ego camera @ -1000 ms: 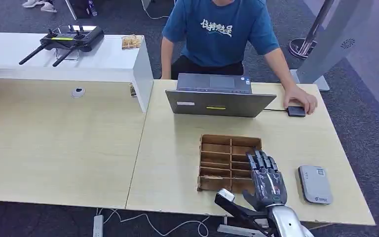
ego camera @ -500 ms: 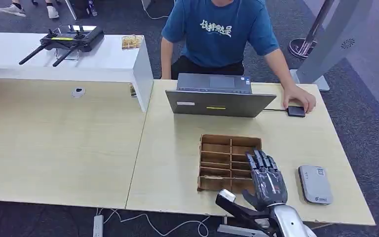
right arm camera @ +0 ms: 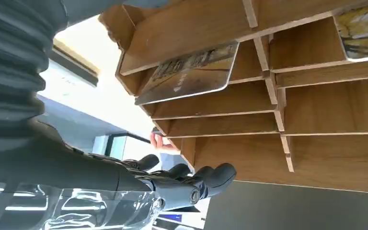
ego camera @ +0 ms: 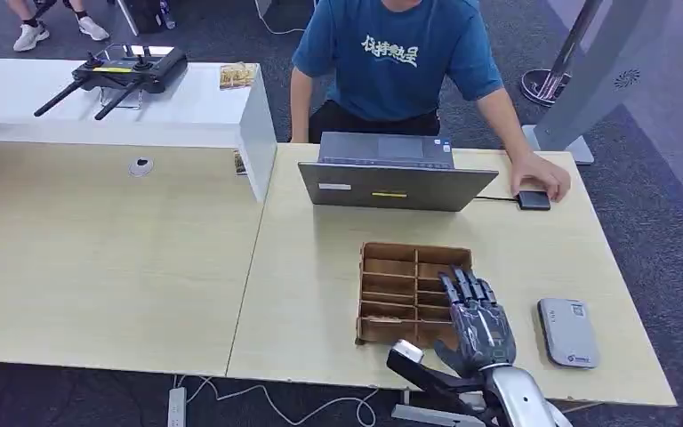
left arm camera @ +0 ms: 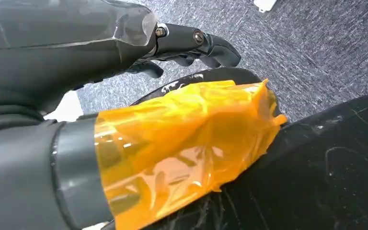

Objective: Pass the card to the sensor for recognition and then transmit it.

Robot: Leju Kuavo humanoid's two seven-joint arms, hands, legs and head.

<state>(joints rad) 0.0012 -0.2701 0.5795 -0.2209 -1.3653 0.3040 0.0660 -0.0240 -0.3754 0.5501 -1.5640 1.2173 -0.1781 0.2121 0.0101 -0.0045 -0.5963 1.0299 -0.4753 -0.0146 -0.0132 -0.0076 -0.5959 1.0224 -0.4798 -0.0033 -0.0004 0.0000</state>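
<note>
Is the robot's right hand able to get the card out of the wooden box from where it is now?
Probably yes. The right hand hovers over the wooden box, holding nothing. A card leans in an open-topped slot with nothing covering it, though the narrow dividers may make pinching it fiddly.

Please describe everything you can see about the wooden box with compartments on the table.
The wooden box is a brown, open-topped organiser that looks like thin plywood, split by a centre wall and cross slats into two columns of narrow slots. It lies flat on the light table, in front of the laptop. The right wrist view shows a card leaning in one slot. The right hand hovers over its near right corner.
</note>
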